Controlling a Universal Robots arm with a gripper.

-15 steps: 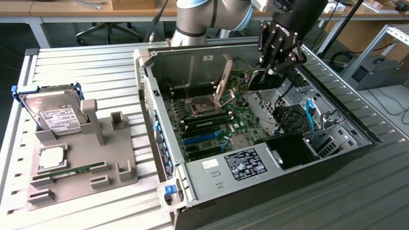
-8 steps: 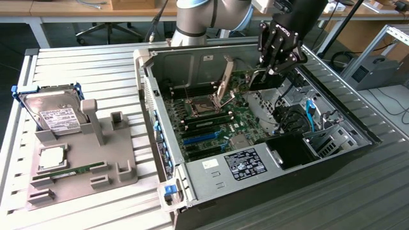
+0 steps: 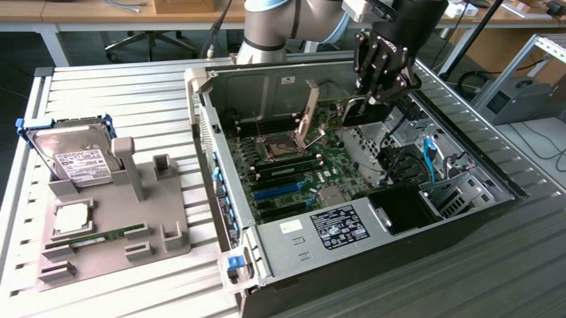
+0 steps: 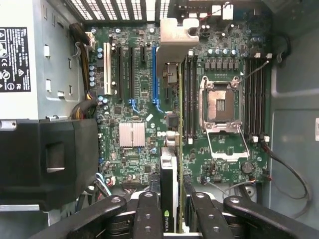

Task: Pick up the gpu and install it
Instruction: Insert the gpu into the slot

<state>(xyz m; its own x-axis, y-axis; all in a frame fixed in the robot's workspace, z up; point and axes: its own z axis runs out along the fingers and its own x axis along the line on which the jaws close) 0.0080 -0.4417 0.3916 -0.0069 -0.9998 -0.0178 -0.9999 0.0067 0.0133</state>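
Clamped on the gpu (image 4: 168, 179) with the gripper (image 4: 172, 199), fingers (image 4: 148, 209) pressing both flat faces, card held on edge. Positioned inside the open computer case (image 3: 256, 86), over the motherboard (image 4: 139, 99), beside the processor socket (image 4: 219, 104) with its lever raised. Running parallel to the blue slot (image 4: 154, 74), just to one side, not seated. Outside the case, on the table (image 3: 106, 86): hard drive (image 3: 75, 159) on a grey holder (image 3: 155, 205).

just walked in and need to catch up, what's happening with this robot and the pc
The arm's gripper is clamped on the gpu, holding it edge-on inside the open computer case, above the motherboard. The card is near the blue slot but is not seated in it.
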